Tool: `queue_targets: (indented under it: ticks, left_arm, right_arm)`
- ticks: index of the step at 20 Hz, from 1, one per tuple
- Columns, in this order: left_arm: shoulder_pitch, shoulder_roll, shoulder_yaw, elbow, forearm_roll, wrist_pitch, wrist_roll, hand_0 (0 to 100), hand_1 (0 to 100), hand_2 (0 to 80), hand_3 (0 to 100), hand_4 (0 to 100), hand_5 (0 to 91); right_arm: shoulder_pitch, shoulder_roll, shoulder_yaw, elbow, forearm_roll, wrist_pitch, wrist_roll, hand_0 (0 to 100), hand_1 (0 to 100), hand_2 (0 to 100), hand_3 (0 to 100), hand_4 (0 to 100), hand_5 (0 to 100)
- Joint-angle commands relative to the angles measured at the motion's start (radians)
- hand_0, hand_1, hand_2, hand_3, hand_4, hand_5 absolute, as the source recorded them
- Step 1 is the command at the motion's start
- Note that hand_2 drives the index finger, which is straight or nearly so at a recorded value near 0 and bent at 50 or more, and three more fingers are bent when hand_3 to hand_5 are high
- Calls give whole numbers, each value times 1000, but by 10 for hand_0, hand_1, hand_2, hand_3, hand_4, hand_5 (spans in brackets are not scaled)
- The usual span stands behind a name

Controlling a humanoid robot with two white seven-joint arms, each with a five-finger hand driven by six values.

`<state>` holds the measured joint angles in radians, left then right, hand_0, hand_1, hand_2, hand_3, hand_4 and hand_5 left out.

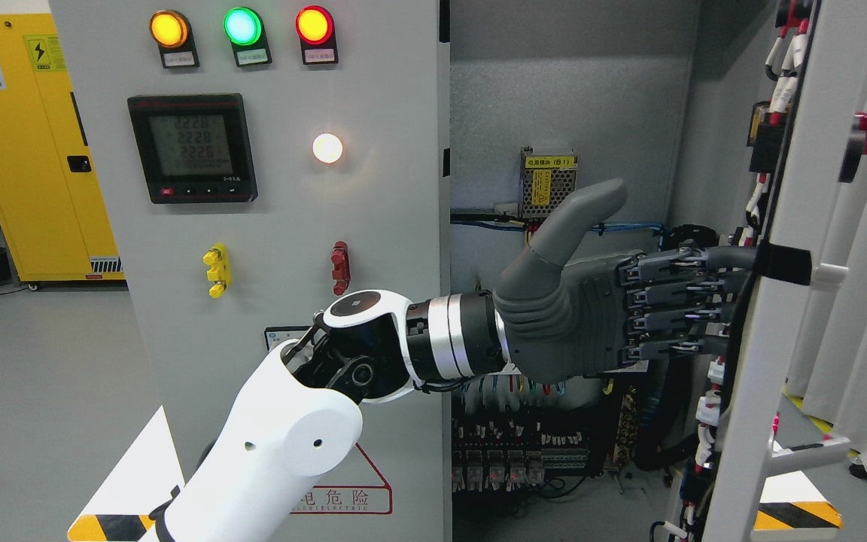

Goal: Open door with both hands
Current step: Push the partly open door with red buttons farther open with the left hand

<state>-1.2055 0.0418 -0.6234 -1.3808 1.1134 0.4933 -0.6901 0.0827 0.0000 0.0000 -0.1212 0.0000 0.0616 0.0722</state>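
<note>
One hand, the left hand (591,309), reached across to the right, fingers (674,290) straight against the inner side of the open door (787,248), thumb raised, cabinet (569,105) interior exposed.

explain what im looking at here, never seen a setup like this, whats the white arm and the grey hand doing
This is one picture from a camera on a humanoid robot's head. The white arm entering at the lower left is its left arm, ending in a grey left hand. The hand reaches across to the open cabinet door on the right, with its fingers straight against the door's inner side and its thumb up. Inside the cabinet you see wiring and terminals. The closed left door carries indicator lights and a meter. The right hand isn't visible.
</note>
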Motion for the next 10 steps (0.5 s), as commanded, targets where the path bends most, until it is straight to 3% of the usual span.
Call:
queue_targets:
  ticks: [1,7,10]
  left_arm:
    - [6,-79,-24,19,-26,-4,1,0,0,0,0,0,0]
    - [9,-126,-24,5,-64,-4,33,0,0,0,0,0,0]
    - [9,-138,-24,-1,-64,-1,84,0,0,0,0,0,0]
  right_arm:
    - [0,-31,-18,0,-20,0,0,201,120,0,0,0,0]
    - [0,-32,-18,0,-20,0,0,201,120,0,0,0,0]
    - [2,-29,-17,0,-20,0,0,201,121,0,0,0,0]
